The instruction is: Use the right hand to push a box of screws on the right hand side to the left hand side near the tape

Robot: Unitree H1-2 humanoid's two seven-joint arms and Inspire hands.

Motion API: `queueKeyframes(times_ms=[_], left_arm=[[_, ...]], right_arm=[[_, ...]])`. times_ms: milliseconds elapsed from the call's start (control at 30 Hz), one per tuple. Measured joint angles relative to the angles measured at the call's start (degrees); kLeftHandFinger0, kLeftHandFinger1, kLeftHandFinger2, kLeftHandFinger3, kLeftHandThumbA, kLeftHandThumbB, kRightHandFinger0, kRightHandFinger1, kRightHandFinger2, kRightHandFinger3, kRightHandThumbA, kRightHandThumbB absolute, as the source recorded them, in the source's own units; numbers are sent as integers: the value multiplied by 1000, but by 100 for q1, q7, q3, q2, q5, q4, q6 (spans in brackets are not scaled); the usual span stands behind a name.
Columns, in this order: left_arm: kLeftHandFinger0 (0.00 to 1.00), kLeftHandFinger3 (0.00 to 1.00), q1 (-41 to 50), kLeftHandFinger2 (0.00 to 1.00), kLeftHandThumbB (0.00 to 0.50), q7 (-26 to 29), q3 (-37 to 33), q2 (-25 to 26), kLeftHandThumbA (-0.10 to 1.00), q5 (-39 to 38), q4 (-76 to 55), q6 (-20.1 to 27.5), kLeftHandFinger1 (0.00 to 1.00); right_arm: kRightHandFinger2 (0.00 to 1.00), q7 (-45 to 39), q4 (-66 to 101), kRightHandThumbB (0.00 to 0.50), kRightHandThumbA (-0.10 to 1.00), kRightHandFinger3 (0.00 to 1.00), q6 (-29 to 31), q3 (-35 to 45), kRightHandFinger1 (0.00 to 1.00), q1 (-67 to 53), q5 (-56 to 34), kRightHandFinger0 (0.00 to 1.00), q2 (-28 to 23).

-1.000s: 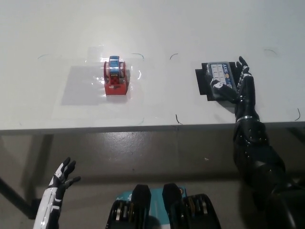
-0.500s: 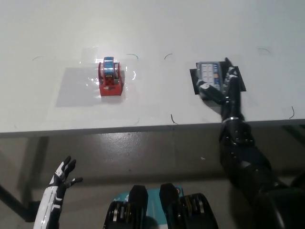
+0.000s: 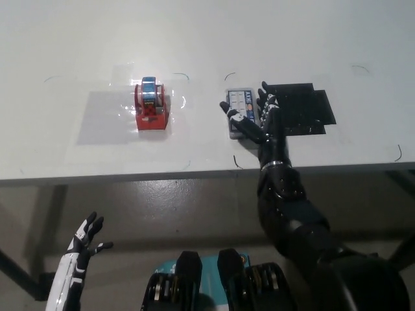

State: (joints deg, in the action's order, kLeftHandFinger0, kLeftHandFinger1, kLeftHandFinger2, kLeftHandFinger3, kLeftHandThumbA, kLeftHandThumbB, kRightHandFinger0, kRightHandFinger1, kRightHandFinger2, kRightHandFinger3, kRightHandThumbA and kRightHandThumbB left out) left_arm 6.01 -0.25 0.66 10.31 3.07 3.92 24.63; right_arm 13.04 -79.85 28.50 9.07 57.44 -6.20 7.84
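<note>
Head view: your black right hand [image 3: 264, 118], fingers spread and gripping nothing, lies flat against the right side of the box of screws [image 3: 239, 113], near the table's [image 3: 78, 39] front edge and well apart from the red tape dispenser [image 3: 151, 107] to its left. The black mat [image 3: 305, 107] lies bare. Push off-centre and the box may spin or slide off that edge. Your white left hand [image 3: 85, 241], fingers apart, hangs below the table.
</note>
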Motion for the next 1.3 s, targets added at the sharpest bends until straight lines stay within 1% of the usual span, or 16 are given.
queueKeyframes(times_ms=[100,133,167,267,333,367,400,467,533,700,767,900,933,1000,1167,1300], left_arm=[[802,1000,-2,1000,500,0,-2,0,1000,1,0,0,1000],[801,1000,-2,1000,500,-1,-2,0,1000,0,0,0,1000],[802,1000,-2,1000,500,-1,-2,0,1000,0,0,0,1000],[799,1000,-4,1000,500,-2,-3,0,1000,-1,-1,0,1000],[805,1000,-4,1000,500,-2,-3,0,1000,-2,-2,0,1000],[814,1000,-6,1000,500,-3,-4,0,1000,-2,-3,0,1000],[816,1000,-6,1000,500,-3,-4,0,1000,-2,-6,0,1000],[830,1000,-5,1000,500,-3,-5,0,1000,-2,-13,0,1000],[834,1000,-6,1000,500,-4,-5,0,1000,-5,-19,0,1000],[819,1000,-6,1000,500,-9,-7,0,1000,-17,-40,0,1000],[827,1000,-7,1000,500,-15,-10,0,1000,-19,-58,0,1000],[824,1000,-8,1000,499,-23,-11,0,1000,-30,-78,0,1000],[820,1000,-8,1000,500,-24,-11,0,1000,-30,-79,0,1000],[809,1000,-11,1000,500,-30,-10,1,1000,-34,-79,0,1000],[815,1000,-22,1000,500,-77,-9,1,1000,-52,-79,0,1000],[809,1000,-42,1000,500,-101,-10,2,1000,-58,-79,0,1000]], right_arm=[[1000,10,-7,66,1000,1000,-2,-32,1000,38,6,1000,102],[1000,10,-10,40,1000,1000,-4,-36,1000,53,5,1000,151],[1000,10,-14,45,1000,1000,-4,-38,1000,64,5,1000,192],[1000,8,-42,197,1000,1000,-11,-28,1000,100,-4,1000,311],[1000,9,-92,223,1000,1000,-30,-28,1000,151,-8,1000,387],[1000,14,-117,255,1000,1000,-43,-35,1000,179,-6,1000,421],[1000,30,-132,258,1000,1000,-68,-55,1000,202,3,1000,450],[1000,82,-149,247,1000,1000,-109,-95,1000,230,17,1000,501],[1000,150,-157,259,1000,1000,-149,-119,1000,250,19,1000,578],[1000,269,-160,220,1000,1000,-233,-124,1000,296,17,1000,730],[1000,323,-166,221,1000,1000,-256,-75,1000,332,-7,1000,816],[1000,462,-175,251,1000,1000,-281,205,1000,412,-137,1000,991],[1000,527,-177,225,1000,1000,-293,316,1000,444,-188,1000,1036],[1000,645,-193,233,1000,1000,-300,470,1000,507,-292,1000,1105],[1000,861,-348,201,1000,1000,-334,707,1000,726,-684,1000,1177],[1000,914,-355,193,1000,1000,-364,763,1000,770,-867,1000,1178]])
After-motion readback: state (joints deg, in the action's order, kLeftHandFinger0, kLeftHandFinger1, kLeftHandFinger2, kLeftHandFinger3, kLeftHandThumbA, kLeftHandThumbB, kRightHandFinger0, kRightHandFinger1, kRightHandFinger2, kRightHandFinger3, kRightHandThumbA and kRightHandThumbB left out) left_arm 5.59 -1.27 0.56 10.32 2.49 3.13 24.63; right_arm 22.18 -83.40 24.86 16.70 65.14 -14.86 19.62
